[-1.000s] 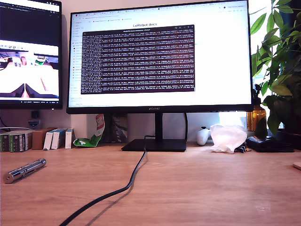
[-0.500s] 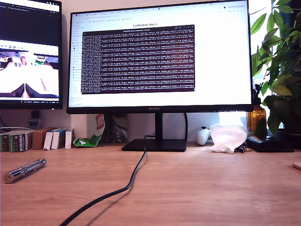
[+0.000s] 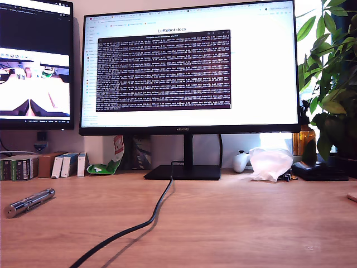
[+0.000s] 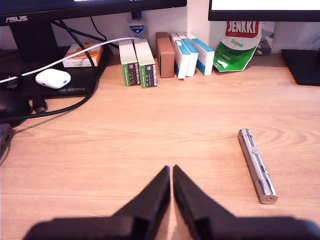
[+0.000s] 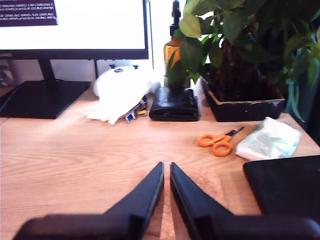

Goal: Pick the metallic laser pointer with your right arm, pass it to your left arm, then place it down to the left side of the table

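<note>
The pointer (image 3: 29, 202) is laid flat on the table (image 3: 234, 223) at the exterior view's left, in front of a row of boxes (image 3: 42, 165). A cable (image 3: 146, 223) is run forward from the monitor stand (image 3: 184, 172), mid-table. A plant (image 3: 332, 84) is set at that view's right.

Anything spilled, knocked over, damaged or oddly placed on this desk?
Nothing stands out. The laser pointer lies flat and whole on the bare table, apart from the boxes lined up upright behind it. The black cable trails loosely across the wood. No spill shows.
</note>
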Available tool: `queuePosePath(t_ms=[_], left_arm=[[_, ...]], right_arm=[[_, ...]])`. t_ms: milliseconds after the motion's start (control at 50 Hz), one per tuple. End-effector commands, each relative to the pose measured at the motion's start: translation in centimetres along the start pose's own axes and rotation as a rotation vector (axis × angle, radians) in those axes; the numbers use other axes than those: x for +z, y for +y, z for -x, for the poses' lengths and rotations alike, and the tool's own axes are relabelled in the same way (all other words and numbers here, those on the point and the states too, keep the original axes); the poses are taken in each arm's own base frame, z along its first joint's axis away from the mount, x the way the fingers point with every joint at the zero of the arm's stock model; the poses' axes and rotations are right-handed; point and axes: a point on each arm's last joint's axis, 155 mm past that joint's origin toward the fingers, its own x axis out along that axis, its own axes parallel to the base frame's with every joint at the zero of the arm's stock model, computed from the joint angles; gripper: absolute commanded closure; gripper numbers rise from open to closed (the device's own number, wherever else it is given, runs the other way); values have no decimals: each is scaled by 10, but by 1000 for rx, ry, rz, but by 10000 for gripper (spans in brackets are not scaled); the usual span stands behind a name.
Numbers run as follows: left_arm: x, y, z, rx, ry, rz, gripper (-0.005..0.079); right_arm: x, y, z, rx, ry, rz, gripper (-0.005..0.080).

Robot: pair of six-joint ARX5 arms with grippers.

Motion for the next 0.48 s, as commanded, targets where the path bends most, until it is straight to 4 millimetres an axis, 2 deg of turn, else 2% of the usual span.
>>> queuePosePath(t_ms=[0,460], left_arm=[[-14,0,-3,-2,33,3,761],[-14,0,-3,-3,33,3,761]], right_arm=[[-4,0,-1,-1,0,2,760],[-4,2,-1,7,-1,3,760]])
